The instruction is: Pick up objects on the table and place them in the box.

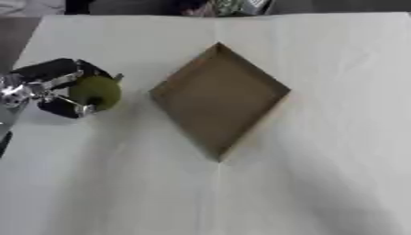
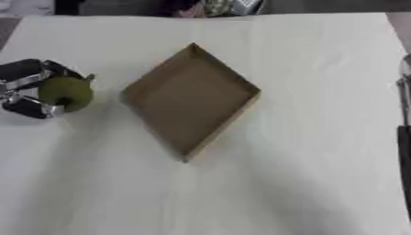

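Presently: left hand (image 1: 50, 89), fingers curled round green apple (image 1: 96, 92), left of empty cardboard box (image 1: 218, 98) on desk (image 1: 321, 174); right hand at right edge.

At nine o'clock the left hand (image 1: 44, 89) is cut off by the picture's edge, its arm out of view. Its curled fingers cover part of the green fruit (image 1: 98, 92). At twelve o'clock, blurred coloured shapes (image 1: 217, 7) beyond the table (image 1: 321, 183) stay unreadable.
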